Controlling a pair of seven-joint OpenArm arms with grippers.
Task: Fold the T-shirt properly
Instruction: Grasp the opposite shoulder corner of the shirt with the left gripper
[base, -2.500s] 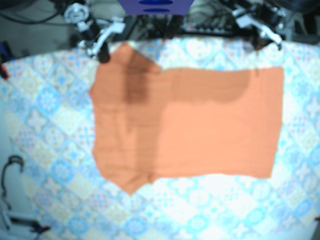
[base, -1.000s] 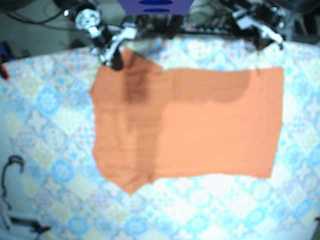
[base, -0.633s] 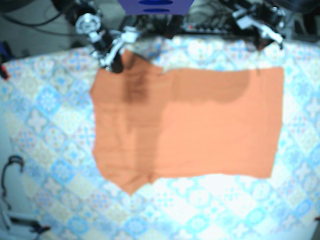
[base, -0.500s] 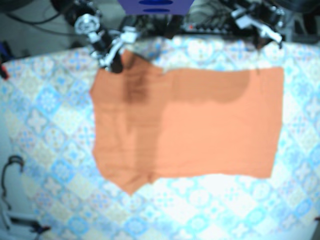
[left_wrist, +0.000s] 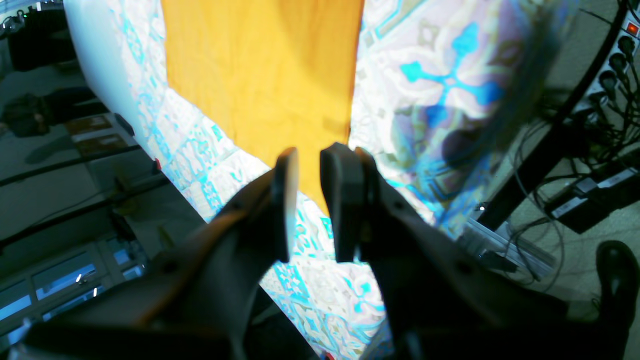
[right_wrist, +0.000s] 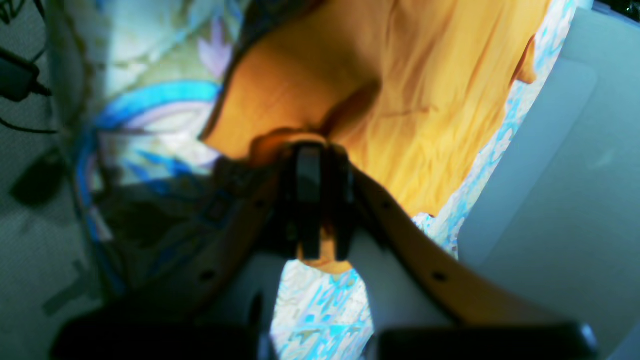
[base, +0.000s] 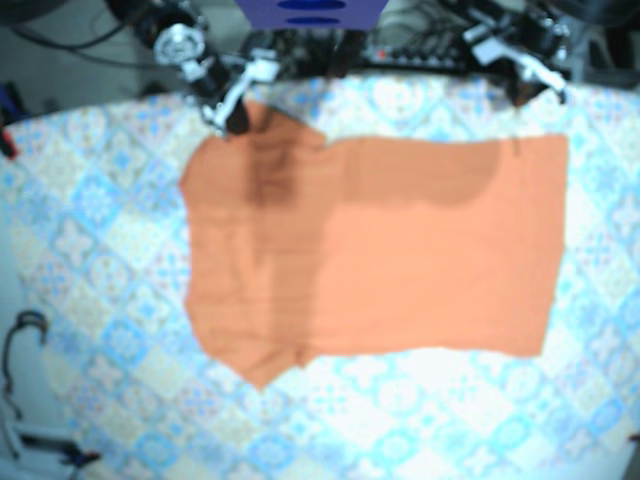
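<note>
The orange fabric T-shirt (base: 400, 250), probably light and limp, is lying flat on the blue-patterned worktop (base: 90, 200). The right gripper (right_wrist: 310, 155), jaws closed, is pinching its 11 o'clock sleeve; the left gripper (left_wrist: 309, 160) is hovering at 1 o'clock, jaws slightly parted.

The orange fabric T-shirt (base: 400, 250) lay spread flat on the blue-patterned table (base: 100, 200), a broad rectangle with a pointed flap jutting from its near edge at the base view's left. Darker bands were shadows cast along the far edge. One far corner (right_wrist: 310, 125) was bunched and creased; the other (left_wrist: 260, 75) lay smooth.
</note>
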